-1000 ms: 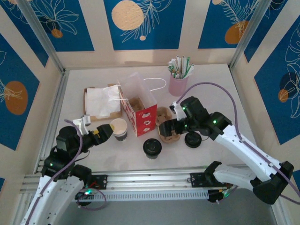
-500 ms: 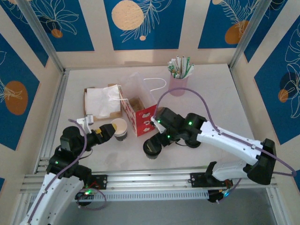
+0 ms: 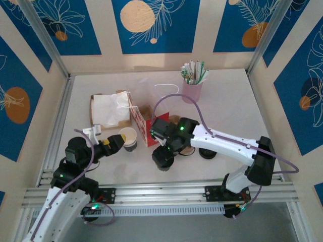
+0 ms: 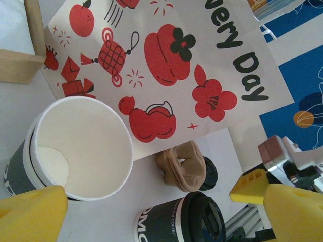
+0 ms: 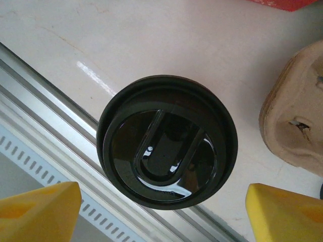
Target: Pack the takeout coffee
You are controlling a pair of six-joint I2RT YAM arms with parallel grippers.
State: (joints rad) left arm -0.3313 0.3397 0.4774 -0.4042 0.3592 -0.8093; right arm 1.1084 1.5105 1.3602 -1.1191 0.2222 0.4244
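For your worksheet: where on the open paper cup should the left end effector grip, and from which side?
Probably best: grip the open paper cup across its dark-banded wall, below the rolled rim, coming in level from the left. It stands upright, and the printed bag stands close on its right.

A finger [image 4: 30,214] hides part of the cup [image 4: 81,146]; carrier [image 5: 295,121] not cropped; bag [image 4: 166,65] cropped above; lidded cup [image 4: 179,222] cropped below.

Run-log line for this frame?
left gripper: open, beside takeout coffee | right gripper: open, above lidded cup | bag: upright | packed: no
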